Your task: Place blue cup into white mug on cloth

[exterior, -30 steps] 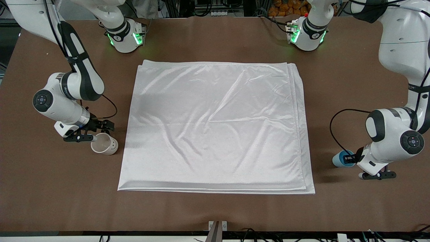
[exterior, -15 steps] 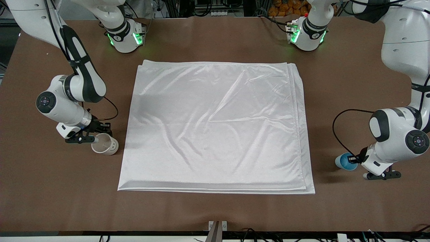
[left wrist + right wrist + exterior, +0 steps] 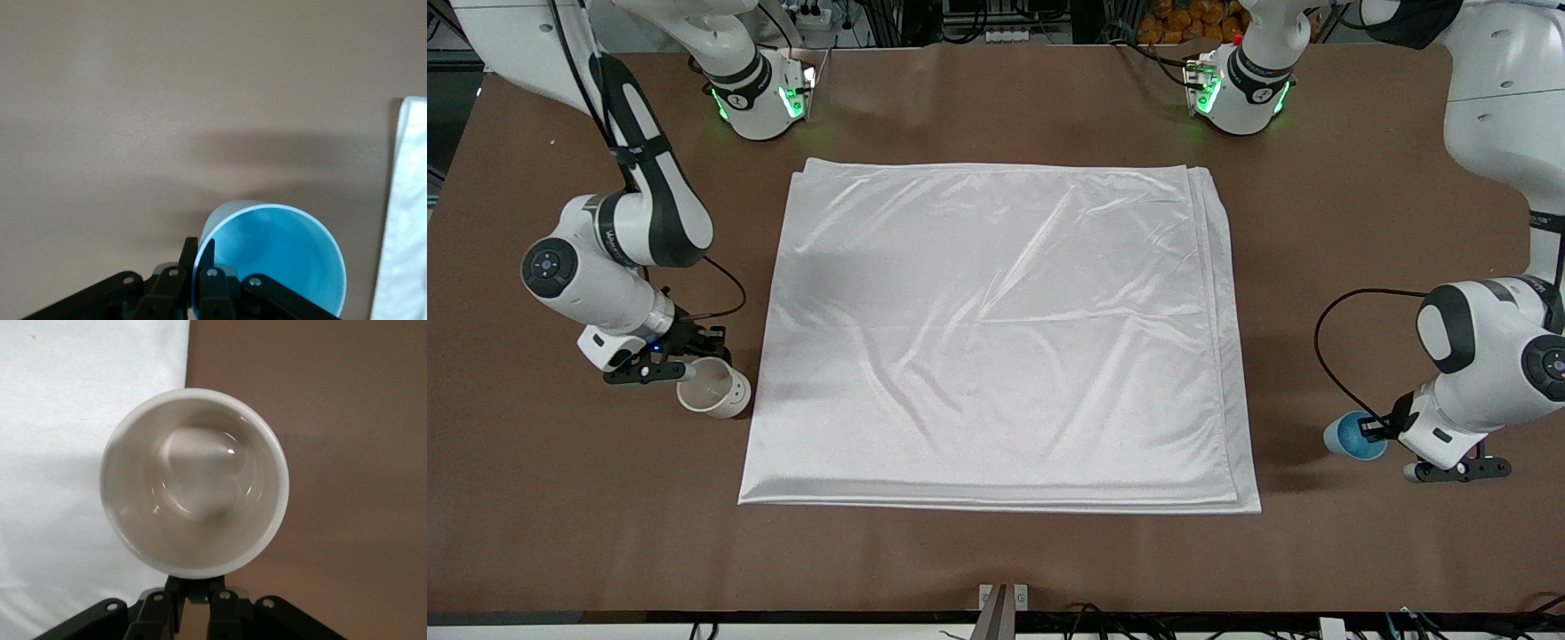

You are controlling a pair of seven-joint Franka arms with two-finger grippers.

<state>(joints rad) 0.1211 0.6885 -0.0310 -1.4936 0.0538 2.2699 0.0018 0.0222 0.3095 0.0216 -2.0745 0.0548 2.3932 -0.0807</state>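
The cloth (image 3: 996,338) lies flat on the middle of the brown table. My right gripper (image 3: 680,369) is shut on the white mug (image 3: 713,389), which tilts by the cloth's edge at the right arm's end. In the right wrist view my gripper (image 3: 193,593) holds the mug (image 3: 193,483) just under its rim, partly over the cloth (image 3: 67,420); the handle is hidden. My left gripper (image 3: 1374,431) is shut on the blue cup (image 3: 1354,436), off the cloth at the left arm's end. In the left wrist view my gripper (image 3: 198,257) pinches the cup's (image 3: 280,257) wall, one finger inside.
The brown table (image 3: 996,551) surrounds the cloth with bare strips on all sides. The two arm bases (image 3: 760,98) (image 3: 1240,89) stand along the table's edge farthest from the front camera. A strip of the cloth (image 3: 407,200) shows in the left wrist view.
My right gripper has carried the white mug slightly closer to the cloth. My left gripper has carried the blue cup a little away from the cloth, toward the left arm's end.
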